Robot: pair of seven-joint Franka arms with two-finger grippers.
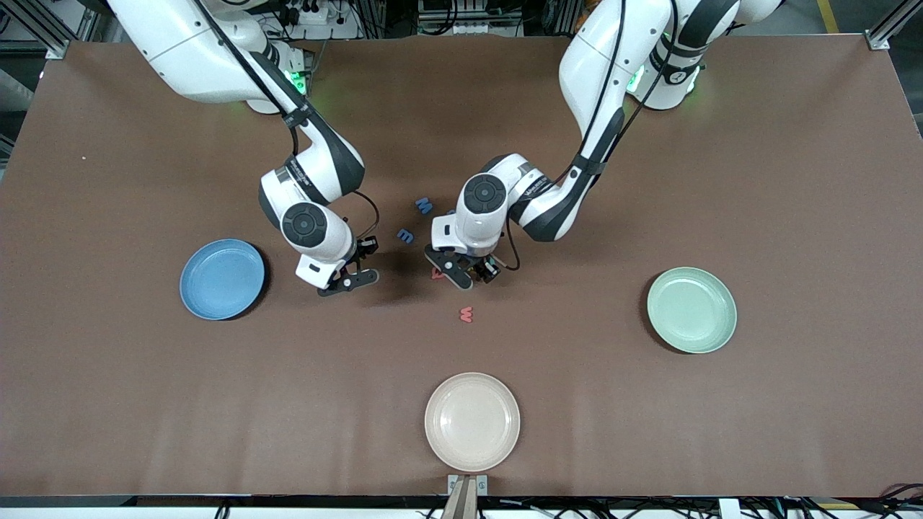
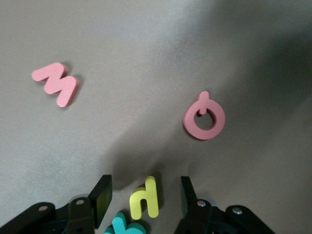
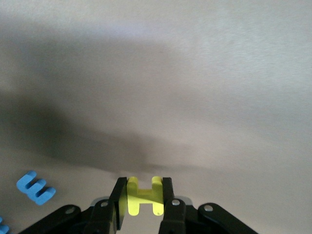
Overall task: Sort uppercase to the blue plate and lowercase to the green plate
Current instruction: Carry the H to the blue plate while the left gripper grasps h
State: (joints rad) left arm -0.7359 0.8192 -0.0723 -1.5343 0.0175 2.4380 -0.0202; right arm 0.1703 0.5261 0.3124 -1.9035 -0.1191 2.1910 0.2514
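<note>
Right gripper (image 3: pixel 141 197) pinching yellow H (image 3: pixel 142 196), over table beside blue plate (image 1: pixel 222 279). Left gripper (image 2: pixel 144 197) spread astride yellow h (image 2: pixel 145 197). Blue plate, green plate (image 1: pixel 691 309) hold nothing; sorting barely begun.

From the front camera you cannot see the small yellow foam lowercase h (image 2: pixel 145 197); the left arm covers it. The red foam Q (image 1: pixel 436 273) shows there only as a sliver beside the left gripper (image 1: pixel 466 277). The teal foam letter (image 2: pixel 124 225) is cut off by the left wrist view's edge. In the right wrist view, a second blue foam piece (image 3: pixel 2 226) is clipped at the corner, unreadable.
</note>
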